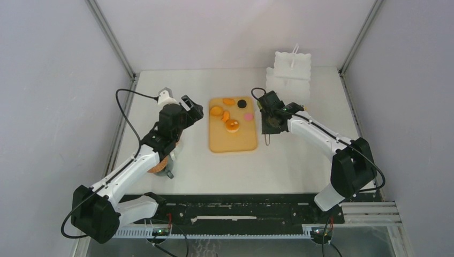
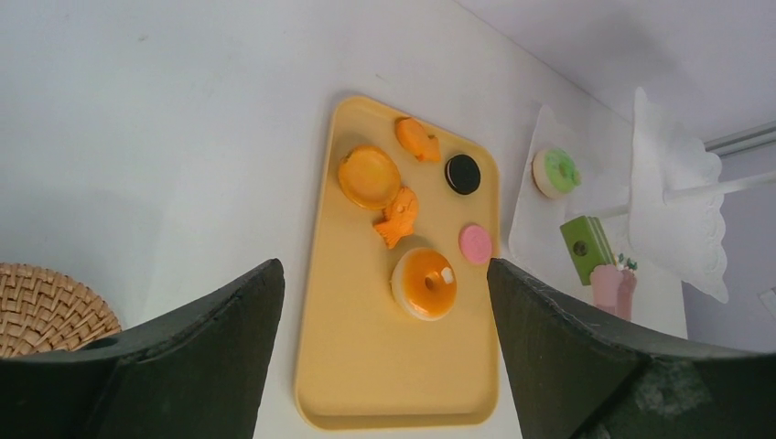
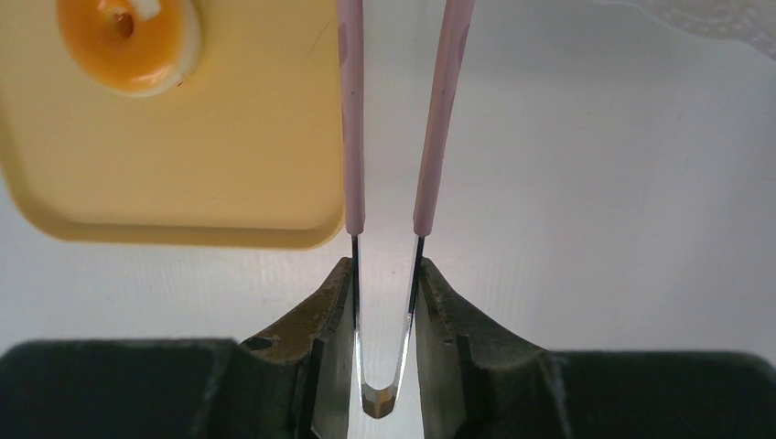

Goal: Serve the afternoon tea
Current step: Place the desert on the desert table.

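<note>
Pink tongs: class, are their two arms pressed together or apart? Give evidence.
Apart. The right end effector grips the pink tongs near their bend, and white table shows between both arms; tips out of frame.

Pastries [image 1: 232, 126] on board [image 1: 233, 143], coaster [image 1: 157, 167] seemingly left.

Pink tongs [image 3: 351, 110] are beside a tan tray [image 1: 233, 143]; white stand [image 1: 292, 65] beyond.
</note>
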### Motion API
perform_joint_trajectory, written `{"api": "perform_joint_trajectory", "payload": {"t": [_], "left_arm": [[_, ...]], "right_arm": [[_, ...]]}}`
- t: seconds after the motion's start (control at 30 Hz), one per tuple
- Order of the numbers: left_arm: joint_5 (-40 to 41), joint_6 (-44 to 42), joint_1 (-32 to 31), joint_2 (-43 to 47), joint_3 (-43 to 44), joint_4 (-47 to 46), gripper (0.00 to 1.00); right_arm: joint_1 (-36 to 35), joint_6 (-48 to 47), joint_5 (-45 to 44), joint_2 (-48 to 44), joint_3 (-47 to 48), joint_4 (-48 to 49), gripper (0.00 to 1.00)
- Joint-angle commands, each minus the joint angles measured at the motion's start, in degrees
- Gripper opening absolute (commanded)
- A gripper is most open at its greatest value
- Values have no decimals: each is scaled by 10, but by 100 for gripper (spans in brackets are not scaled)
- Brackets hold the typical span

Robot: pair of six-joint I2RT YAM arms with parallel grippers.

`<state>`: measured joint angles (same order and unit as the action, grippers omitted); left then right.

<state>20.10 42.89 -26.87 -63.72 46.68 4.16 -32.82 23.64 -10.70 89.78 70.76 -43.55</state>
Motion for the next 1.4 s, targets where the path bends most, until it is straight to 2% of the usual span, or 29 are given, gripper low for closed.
{"api": "perform_joint_trajectory", "payload": {"t": [0.0,0.63,0.97,1.37], "left_arm": [[-7,-14,-1,-4,26,-3,86],[-8,-40,2,-39,49,19,86],[-8,-38,4,-45,49,20,86],[-10,-33,5,-44,45,17,86]], "right_arm": [[20,6,-7,6,1,36,30],[92,-3,27,121,18,93,31],[95,1,44,155,24,81,48],[95,4,42,147,18,76,51]]}}
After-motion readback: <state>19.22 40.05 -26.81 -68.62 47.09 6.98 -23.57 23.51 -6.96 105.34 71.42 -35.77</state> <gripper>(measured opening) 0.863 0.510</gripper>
